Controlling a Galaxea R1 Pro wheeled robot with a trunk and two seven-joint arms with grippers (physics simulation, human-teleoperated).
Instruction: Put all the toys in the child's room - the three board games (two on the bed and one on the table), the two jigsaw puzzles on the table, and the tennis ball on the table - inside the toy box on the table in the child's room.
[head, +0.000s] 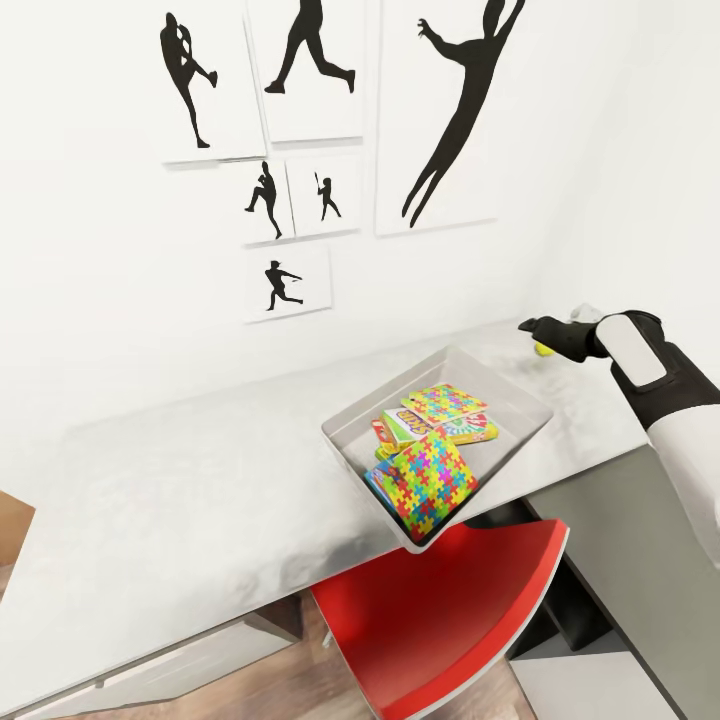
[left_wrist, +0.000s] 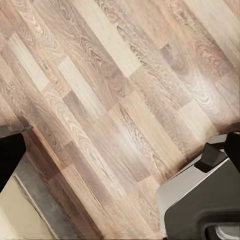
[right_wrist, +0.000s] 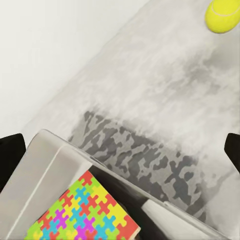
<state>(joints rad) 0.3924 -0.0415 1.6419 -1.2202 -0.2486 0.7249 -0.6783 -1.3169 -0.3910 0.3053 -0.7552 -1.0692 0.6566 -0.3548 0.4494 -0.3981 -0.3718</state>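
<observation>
The light-grey toy box (head: 520, 395) sits on the table (head: 180, 500) near its front edge. Inside it lie a jigsaw puzzle (head: 432, 480) on top and board games (head: 445, 405) behind it. The tennis ball (head: 544, 349) rests on the table by the wall, right of the box. My right gripper (head: 540, 328) hovers over the table by the box's edge, short of the ball. In the right wrist view the gripper (right_wrist: 120, 150) is open, its dark fingertips (right_wrist: 10, 155) spread wide. There the ball (right_wrist: 223, 15) lies ahead, with the box corner (right_wrist: 55, 160) and puzzle (right_wrist: 85, 215) close by. My left gripper (left_wrist: 120, 150) is open over the floor.
A red chair (head: 440, 610) stands tucked under the table below the toy box. The darker desk section (head: 640, 540) runs along the right. Black silhouette pictures (head: 440, 110) hang on the white wall. The left wrist view shows wood planks (left_wrist: 110, 100) and my grey base (left_wrist: 200, 200).
</observation>
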